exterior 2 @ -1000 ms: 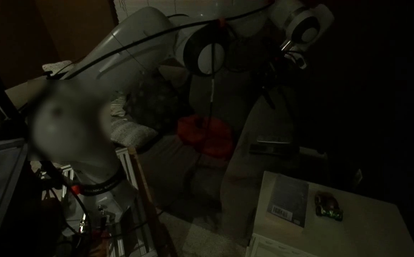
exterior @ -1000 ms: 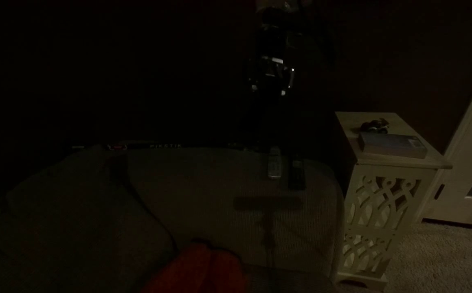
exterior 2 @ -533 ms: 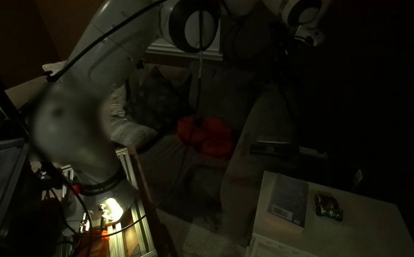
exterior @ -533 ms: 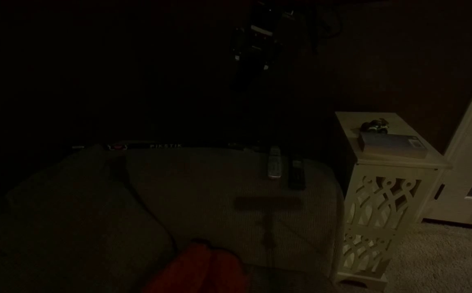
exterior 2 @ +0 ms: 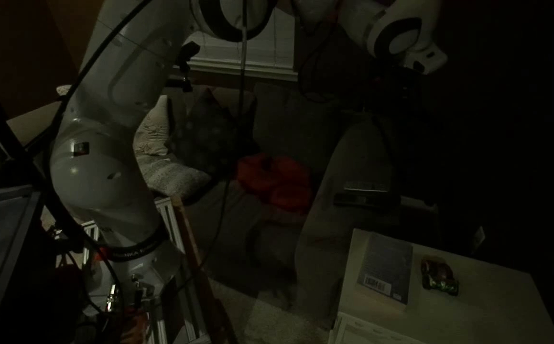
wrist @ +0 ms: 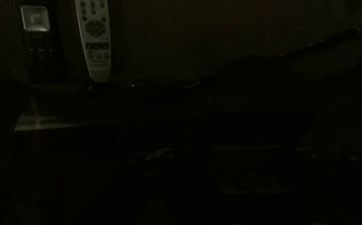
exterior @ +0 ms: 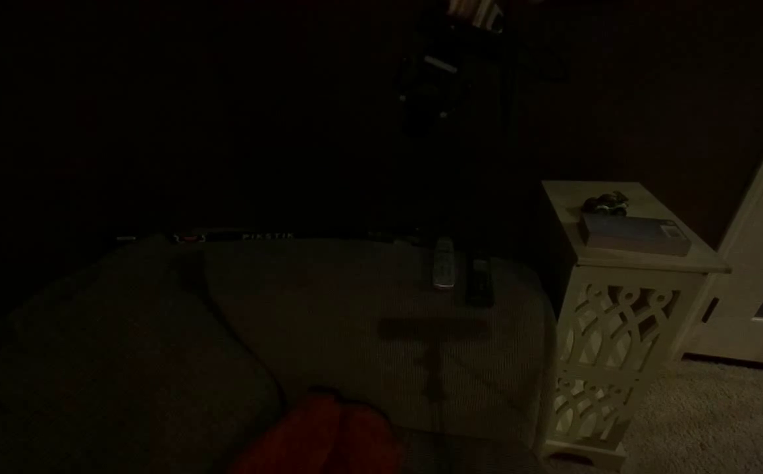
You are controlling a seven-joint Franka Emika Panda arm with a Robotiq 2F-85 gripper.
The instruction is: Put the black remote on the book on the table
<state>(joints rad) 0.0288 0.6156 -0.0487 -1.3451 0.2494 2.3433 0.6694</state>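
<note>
The black remote (exterior: 480, 286) lies on the sofa arm beside a lighter grey remote (exterior: 444, 264). Both also show in an exterior view, the black remote (exterior 2: 360, 199) nearer the table. In the wrist view the black remote (wrist: 42, 54) is at the upper left. The book (exterior: 634, 235) lies flat on the white lattice table (exterior: 618, 316); in an exterior view the book (exterior 2: 385, 270) shows its barcode. My gripper (exterior: 420, 117) hangs in the air above and behind the remotes, apart from them. It is very dark; its fingers and anything between them cannot be made out.
A toy car (exterior: 606, 204) sits on the table by the book. A black stick marked PIKSTIK (exterior: 269, 236) lies along the sofa arm's back edge. An orange cloth (exterior 2: 277, 184) lies on the sofa seat. A black cable (exterior 2: 226, 191) hangs from the arm.
The arm's elbow has risen and drawn back. The gripper has gone up overall, first up and left, then slightly back right. The remotes, book and toy car have not moved.
</note>
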